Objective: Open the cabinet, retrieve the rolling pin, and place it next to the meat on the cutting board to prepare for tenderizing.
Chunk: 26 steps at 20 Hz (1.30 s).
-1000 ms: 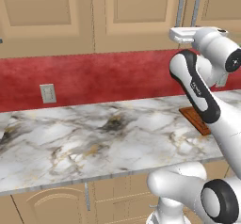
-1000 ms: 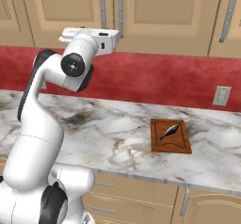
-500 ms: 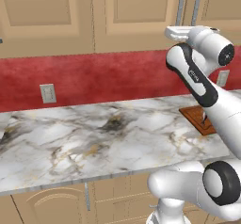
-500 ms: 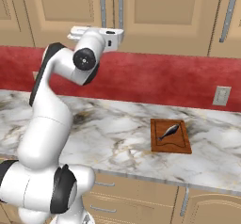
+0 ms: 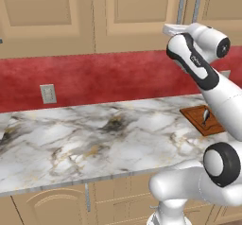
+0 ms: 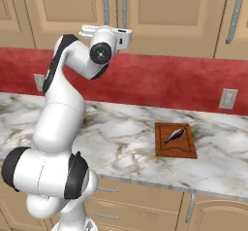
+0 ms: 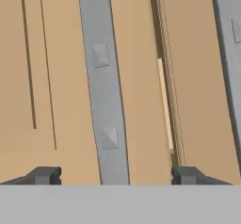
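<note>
The gripper is standing with its fingers spread wide, close against the front of the cabinet. In the hand view the two dark fingertips are rising at the bottom, one on each side, and a long silver bar handle is running up between them, a little nearer the fingertip on the view's left than the other one. Neither fingertip is touching the handle; tan door wood is showing on both sides of it. The seam between the two doors is lying just inside the other fingertip, and a second silver handle is crossing the far corner of that view, outside the fingers.

In the right base view the hand is reaching level toward the lower edge of the cabinet, right under the pair of vertical handles at the door seam. In the left base view the arm's wrist is sitting up against the same cabinet, below its handles. Both doors are lying flush and shut.

On the marble counter the reddish-brown cutting board is lying flat, well below and to the side of the hand, with the small grey meat resting on its middle. In the left base view the cutting board is partly hidden behind the arm, with the meat on it.
</note>
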Motion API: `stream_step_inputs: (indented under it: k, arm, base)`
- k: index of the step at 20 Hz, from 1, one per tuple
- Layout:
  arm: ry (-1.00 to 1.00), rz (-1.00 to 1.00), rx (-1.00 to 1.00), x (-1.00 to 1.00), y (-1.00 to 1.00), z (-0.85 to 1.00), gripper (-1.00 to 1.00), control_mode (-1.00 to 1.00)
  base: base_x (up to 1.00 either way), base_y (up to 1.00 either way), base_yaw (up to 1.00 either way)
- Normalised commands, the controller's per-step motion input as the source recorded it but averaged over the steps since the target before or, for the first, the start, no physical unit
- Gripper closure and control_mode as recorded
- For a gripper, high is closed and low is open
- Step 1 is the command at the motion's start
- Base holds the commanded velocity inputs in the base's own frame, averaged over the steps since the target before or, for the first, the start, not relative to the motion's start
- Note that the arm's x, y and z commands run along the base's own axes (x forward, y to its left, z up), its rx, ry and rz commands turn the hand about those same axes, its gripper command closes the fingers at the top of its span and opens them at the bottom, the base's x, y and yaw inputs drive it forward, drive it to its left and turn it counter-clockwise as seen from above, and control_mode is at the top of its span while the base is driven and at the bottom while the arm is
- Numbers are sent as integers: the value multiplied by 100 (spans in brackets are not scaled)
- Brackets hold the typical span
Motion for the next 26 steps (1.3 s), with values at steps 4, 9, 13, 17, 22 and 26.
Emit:
stream_step_inputs:
  k: [4,9,13,17,22,26]
  arm:
    - [7,5,0,48,-1,-11,100,-100]
    - [2,3,0,16,0,-2,100,-100]
    - [0,0,0,0,1,0,100,-100]
    - [0,0,0,5,14,0,100,-100]
    - [-3,0,0,0,8,0,100,-100]
    - [-2,0,0,0,9,0,100,-100]
  base:
    - [0,0,0]
    - [0,0,0]
    - [0,0,0]
    - [0,0,0]
    - [0,0,0]
    - [0,0,0]
